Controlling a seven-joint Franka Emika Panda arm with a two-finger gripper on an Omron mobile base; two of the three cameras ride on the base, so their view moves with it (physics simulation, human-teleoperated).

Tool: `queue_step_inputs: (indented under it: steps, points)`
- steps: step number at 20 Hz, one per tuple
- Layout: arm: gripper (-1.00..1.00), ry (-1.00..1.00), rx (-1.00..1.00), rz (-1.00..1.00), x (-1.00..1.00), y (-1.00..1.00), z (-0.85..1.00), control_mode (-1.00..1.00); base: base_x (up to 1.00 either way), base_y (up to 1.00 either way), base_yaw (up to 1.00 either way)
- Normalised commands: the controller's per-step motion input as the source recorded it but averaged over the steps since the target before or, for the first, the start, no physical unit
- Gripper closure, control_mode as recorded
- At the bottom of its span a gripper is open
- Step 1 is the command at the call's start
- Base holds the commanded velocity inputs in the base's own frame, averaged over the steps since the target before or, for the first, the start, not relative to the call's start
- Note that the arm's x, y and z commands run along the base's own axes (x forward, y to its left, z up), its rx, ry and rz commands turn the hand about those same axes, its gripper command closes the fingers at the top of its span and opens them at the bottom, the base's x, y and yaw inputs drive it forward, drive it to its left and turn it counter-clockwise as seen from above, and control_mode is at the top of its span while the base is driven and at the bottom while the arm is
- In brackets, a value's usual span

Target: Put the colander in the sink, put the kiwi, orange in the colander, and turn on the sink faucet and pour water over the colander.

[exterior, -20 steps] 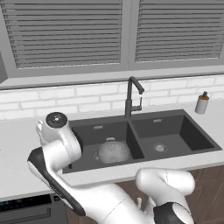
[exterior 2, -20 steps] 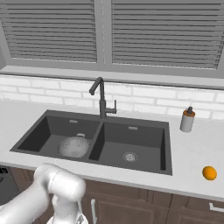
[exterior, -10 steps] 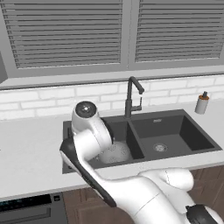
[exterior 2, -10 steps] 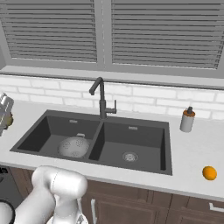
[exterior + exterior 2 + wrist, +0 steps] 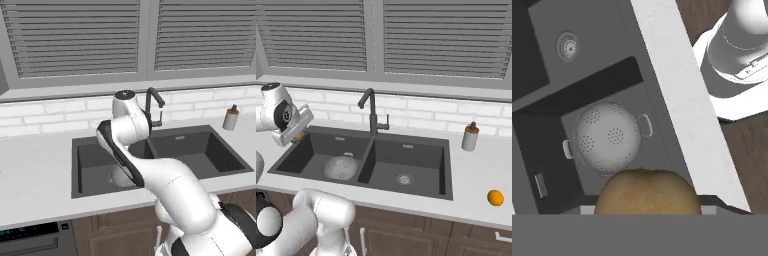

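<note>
Gripper (image 5: 298,134) clamps the kiwi (image 5: 646,193) — fingertips hidden — above the colander (image 5: 608,138).

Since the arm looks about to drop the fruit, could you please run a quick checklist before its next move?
1. kiwi held in the gripper: ok.
2. colander sitting upright in the left basin of the sink: ok.
3. Colander free of other fruit: ok.
4. Gripper directly over the colander: not ok; the right base view shows it above the sink's left rim.
5. orange waiting on the counter for the next pick: ok.
6. sink faucet off: cannot tell, though no water is visible.
</note>
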Motion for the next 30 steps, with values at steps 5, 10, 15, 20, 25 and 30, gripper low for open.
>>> queue_step_inputs:
  steps: [5,10,15,20,25,30]
  points:
    - [1.0,0.17,0.0,-0.28,0.67,-0.2,-0.38,-1.0,0.0,0.0,0.0]
    - [1.0,0.05,-0.01,-0.31,0.61,0.05,-0.75,-1.0,0.0,0.0,0.0]
    - [1.0,0.0,0.0,-0.29,0.37,0.01,-0.77,-1.0,0.0,0.0,0.0]
    - [1.0,0.0,-0.01,-0.24,0.06,0.2,-0.81,-1.0,0.0,0.0,0.0]
    - [1.0,0.01,-0.03,-0.19,0.02,0.37,-0.6,-1.0,0.0,0.0,0.0]
    - [1.0,0.14,-0.02,-0.12,0.21,0.27,-0.2,-1.0,0.0,0.0,0.0]
